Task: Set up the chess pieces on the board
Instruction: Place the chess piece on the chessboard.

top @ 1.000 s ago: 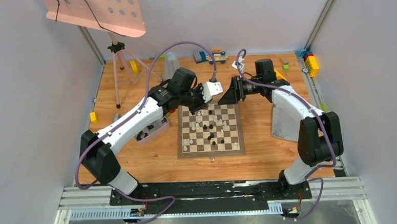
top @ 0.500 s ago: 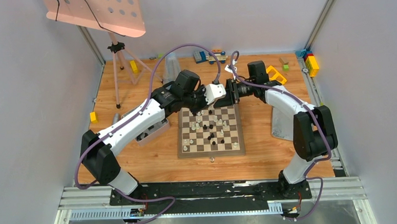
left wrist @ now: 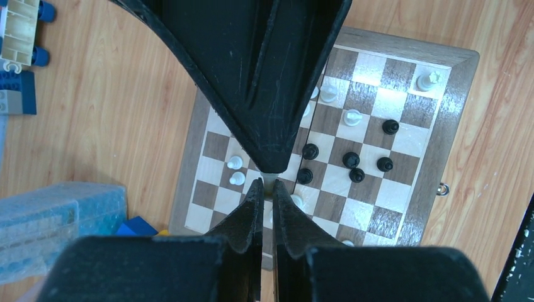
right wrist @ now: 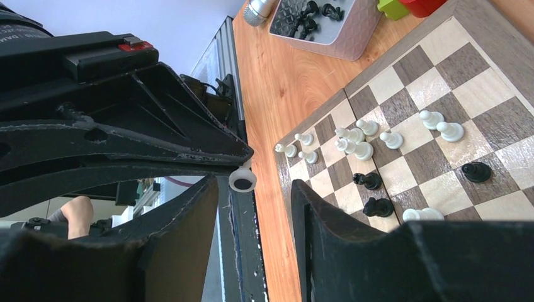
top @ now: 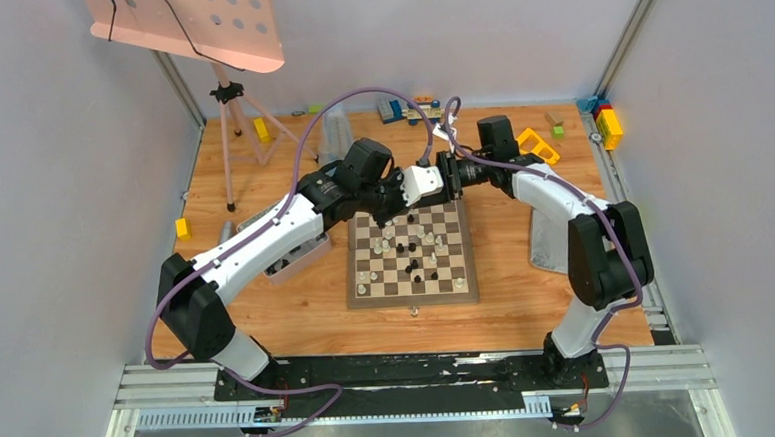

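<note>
The board point(top: 413, 298) lies mid-table with several white and black chess pieces scattered on it. Above its far edge my left gripper point(top: 429, 189) is shut on a small white piece point(right wrist: 242, 180), whose round base pokes out past the fingertips. My right gripper point(top: 441, 180) faces it from the right with its jaws apart. The piece sits just ahead of that gap, and nothing is between the right fingers point(right wrist: 189, 220). In the left wrist view the left gripper point(left wrist: 265, 184) pinches the cream piece point(left wrist: 271, 183), and the right gripper's dark tip point(left wrist: 271, 160) meets it from above. Black pieces point(left wrist: 351, 159) and white ones point(left wrist: 236, 162) stand below.
A pink bin point(right wrist: 327, 28) holding more black pieces sits left of the board point(top: 295, 255). A grey metal tray point(top: 545, 242) lies to the right. Toy blocks point(top: 535, 143) line the back edge, and a tripod stand point(top: 227, 137) stands at back left. Blue blocks point(left wrist: 16, 91) lie nearby.
My right gripper has swung left to meet the left gripper, and its jaws have narrowed. The left gripper has shifted slightly right and still holds the white piece.
</note>
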You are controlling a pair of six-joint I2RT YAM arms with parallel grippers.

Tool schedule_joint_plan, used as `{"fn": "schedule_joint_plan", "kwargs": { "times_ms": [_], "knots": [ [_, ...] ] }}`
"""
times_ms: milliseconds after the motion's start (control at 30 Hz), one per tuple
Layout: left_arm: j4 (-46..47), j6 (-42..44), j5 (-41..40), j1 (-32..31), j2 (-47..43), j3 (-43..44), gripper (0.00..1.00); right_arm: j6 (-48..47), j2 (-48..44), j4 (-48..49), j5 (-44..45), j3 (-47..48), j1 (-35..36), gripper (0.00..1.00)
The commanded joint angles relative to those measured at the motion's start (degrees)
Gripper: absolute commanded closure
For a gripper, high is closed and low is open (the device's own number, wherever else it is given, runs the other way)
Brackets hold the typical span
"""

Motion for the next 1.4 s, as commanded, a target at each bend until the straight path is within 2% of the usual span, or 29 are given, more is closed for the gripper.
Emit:
{"fn": "schedule_joint_plan", "kwargs": {
  "times_ms": [0, 600, 733, 933, 1000, 1067, 1167, 1233, 1367],
  "knots": [
    [1.1, -1.0, 0.2, -0.5, -2.2, 0.0, 1.0, 0.3, 0.9, 2.0, -1.8, 2.4, 0.7, 0.53],
    [1.0, -0.9, -0.3, -0.8, -1.8, 0.1, 1.0, 0.2, 1.7, 2.0, -3.2, 2.6, 2.1, 0.7],
    [1.0, -0.8, -0.3, -0.8, -1.7, 0.0, 1.0, 0.1, 1.7, 2.1, -3.7, 2.5, 2.2, 0.77],
    [1.5, -0.9, -0.4, -0.8, -1.9, -0.6, 1.0, 0.0, 1.0, 2.1, -3.6, 2.3, 2.0, 0.93],
    [2.0, -1.1, -0.5, -0.8, -2.2, -0.8, 0.97, 0.1, 0.6, 2.1, -3.7, 2.1, 1.6, 0.95],
    [2.5, -1.4, -0.7, -0.8, -2.7, -1.0, 0.86, 0.1, 0.1, 2.0, -3.7, 1.6, 0.9, 0.96],
    [3.6, -1.3, -1.7, -0.7, -4.3, -1.6, 0.62, 0.0, -1.1, 2.0, -4.0, 0.8, -0.6, 0.97],
    [4.1, -1.1, -0.9, -0.3, -5.6, -1.8, 0.5, -0.3, -1.9, 2.0, -4.5, -0.1, -1.6, 0.98],
    [5.1, -2.0, 7.0, 4.0, -8.1, -2.9, 0.35, -1.2, -4.1, 2.0, -6.9, -2.1, -3.2, 0.98]
  ]
}}
